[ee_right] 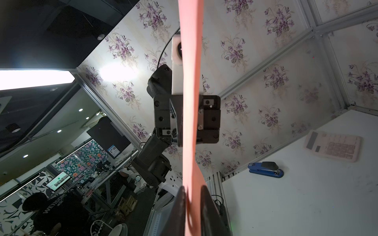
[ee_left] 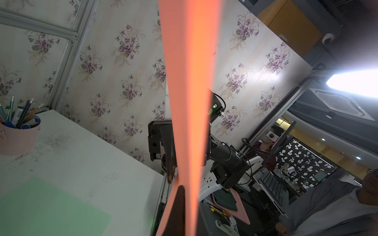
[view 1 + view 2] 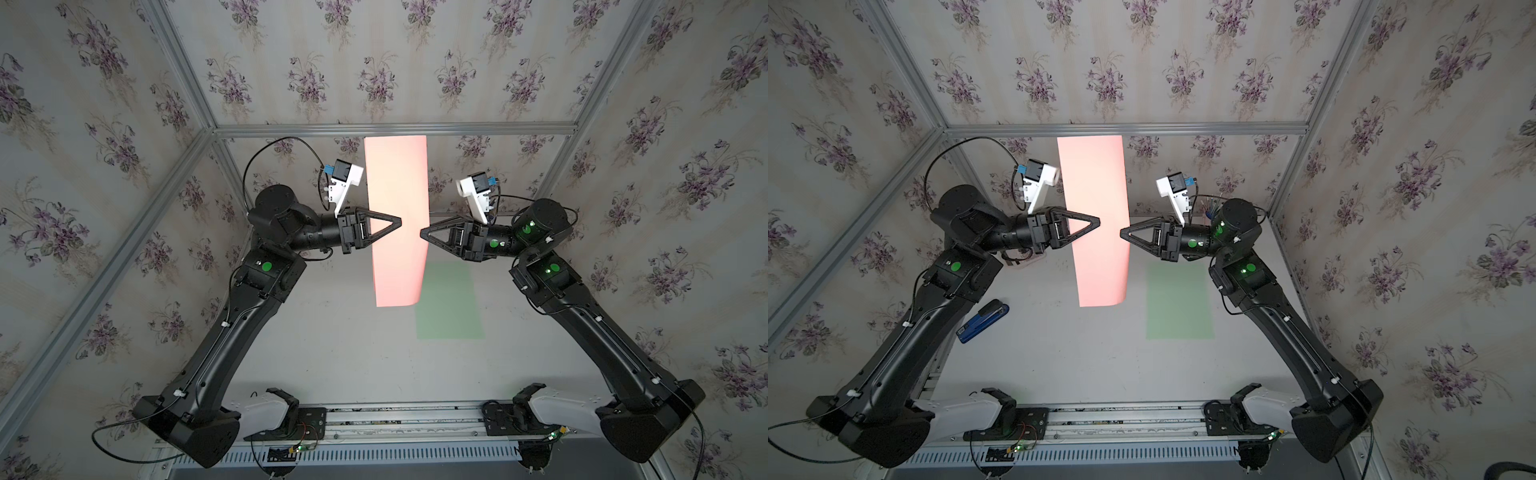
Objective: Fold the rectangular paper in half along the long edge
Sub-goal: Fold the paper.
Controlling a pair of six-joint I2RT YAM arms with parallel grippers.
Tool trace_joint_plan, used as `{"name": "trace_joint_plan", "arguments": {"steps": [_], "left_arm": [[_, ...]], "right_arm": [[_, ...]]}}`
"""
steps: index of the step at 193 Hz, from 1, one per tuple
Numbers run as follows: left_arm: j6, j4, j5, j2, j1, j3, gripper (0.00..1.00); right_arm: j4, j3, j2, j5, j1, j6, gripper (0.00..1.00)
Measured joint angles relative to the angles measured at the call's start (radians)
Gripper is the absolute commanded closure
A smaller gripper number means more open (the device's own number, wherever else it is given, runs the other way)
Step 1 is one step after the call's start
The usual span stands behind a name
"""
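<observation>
Both arms pointed inward, facing each other above the worktop (image 3: 353, 353). The left fingers (image 3: 397, 223) were closed on the level pink paper (image 3: 397, 187); the right fingers (image 3: 424, 233) stood slightly apart around its opposite edge.

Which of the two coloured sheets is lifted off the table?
The pink sheet: it hangs in the air, pinched by the left gripper, the right gripper at its other edge. The green sheet lies flat on the table.
</observation>
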Motion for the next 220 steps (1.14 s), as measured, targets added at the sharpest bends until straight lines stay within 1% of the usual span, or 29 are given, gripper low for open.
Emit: {"name": "trace_joint_plan", "arguments": {"steps": [4,10,17,19,25,30,34,49,64,66,72,78,83,98,113,120,125,130,138,156,163,168,172,185,199,205,209,215,220], "left_arm": [[0.0,0.0,-0.001,0.0,0.0,0.001,1.0],[0.0,0.0,-0.001,0.002,0.0,0.003,1.0],[0.0,0.0,-0.002,0.003,0.0,0.006,1.0],[0.0,-0.001,-0.001,0.004,0.0,0.006,1.0],[0.0,-0.001,-0.002,0.005,0.0,0.007,1.0],[0.0,-0.002,-0.002,0.007,0.0,0.008,1.0],[0.001,-0.002,-0.002,0.008,0.0,0.01,1.0],[0.002,-0.004,-0.005,0.01,0.0,0.012,1.0],[0.002,-0.006,-0.006,0.011,0.0,0.014,1.0],[0.002,-0.007,-0.006,0.011,0.0,0.015,1.0],[0.002,-0.007,-0.005,0.012,0.0,0.016,1.0],[0.003,-0.008,-0.005,0.012,-0.001,0.016,1.0],[0.003,-0.008,-0.006,0.012,-0.001,0.016,1.0],[0.003,-0.007,-0.009,0.012,0.0,0.018,1.0],[0.006,-0.01,-0.009,0.012,0.0,0.021,1.0],[0.007,-0.01,-0.008,0.013,0.0,0.021,1.0],[0.007,-0.01,-0.009,0.013,-0.001,0.021,1.0],[0.01,-0.01,-0.009,0.013,-0.001,0.021,1.0],[0.01,-0.01,-0.009,0.013,-0.001,0.022,1.0],[0.014,-0.012,-0.01,0.015,0.0,0.024,1.0],[0.014,-0.014,-0.009,0.017,0.0,0.027,1.0],[0.014,-0.014,-0.009,0.018,-0.001,0.028,1.0],[0.017,-0.014,-0.009,0.019,-0.001,0.029,1.0],[0.021,-0.014,-0.012,0.021,0.0,0.034,1.0],[0.021,-0.017,-0.011,0.024,0.0,0.041,1.0],[0.022,-0.023,-0.011,0.025,-0.001,0.043,1.0],[0.022,-0.025,-0.011,0.026,-0.002,0.045,1.0],[0.025,-0.03,-0.01,0.026,-0.002,0.047,1.0],[0.026,-0.034,-0.011,0.026,-0.002,0.048,1.0]], "right_arm": [[-0.005,-0.002,-0.003,0.0,0.001,-0.002,0.94],[-0.009,-0.004,-0.006,-0.003,0.001,-0.003,0.94],[-0.016,-0.005,-0.008,-0.003,0.001,-0.003,0.88],[-0.018,-0.005,-0.008,-0.003,0.002,-0.005,0.85],[-0.022,-0.006,-0.009,-0.003,0.003,-0.008,0.81],[-0.027,-0.007,-0.01,-0.003,0.005,-0.01,0.81],[-0.032,-0.008,-0.011,-0.003,0.005,-0.014,0.83],[-0.043,-0.011,-0.014,-0.006,0.006,-0.028,1.0],[-0.049,-0.014,-0.017,-0.009,0.007,-0.031,1.0],[-0.05,-0.015,-0.018,-0.009,0.007,-0.032,0.98],[-0.053,-0.016,-0.02,-0.009,0.007,-0.033,0.86],[-0.059,-0.016,-0.021,-0.01,0.007,-0.036,0.83],[-0.065,-0.016,-0.022,-0.012,0.007,-0.039,0.84],[-0.084,-0.014,-0.026,-0.023,0.007,-0.054,1.0],[-0.102,-0.013,-0.029,-0.024,0.007,-0.064,1.0],[-0.11,-0.013,-0.032,-0.024,0.007,-0.07,0.89],[-0.116,-0.013,-0.034,-0.024,0.007,-0.074,0.88],[-0.122,-0.012,-0.035,-0.024,0.007,-0.076,0.9],[-0.133,-0.01,-0.036,-0.029,0.006,-0.084,1.0],[-0.148,-0.009,-0.039,-0.029,0.007,-0.1,1.0],[-0.155,-0.011,-0.041,-0.031,0.007,-0.103,0.87],[-0.161,-0.011,-0.042,-0.033,0.007,-0.105,0.84],[-0.168,-0.011,-0.043,-0.036,0.007,-0.108,0.84],[-0.191,-0.013,-0.046,-0.052,0.006,-0.131,1.0],[-0.209,-0.018,-0.053,-0.051,0.006,-0.14,1.0],[-0.214,-0.021,-0.056,-0.055,0.006,-0.148,0.89],[-0.217,-0.023,-0.058,-0.056,0.006,-0.151,0.87],[-0.223,-0.025,-0.061,-0.058,0.006,-0.152,0.88],[-0.229,-0.026,-0.062,-0.06,0.006,-0.157,0.94]]}}
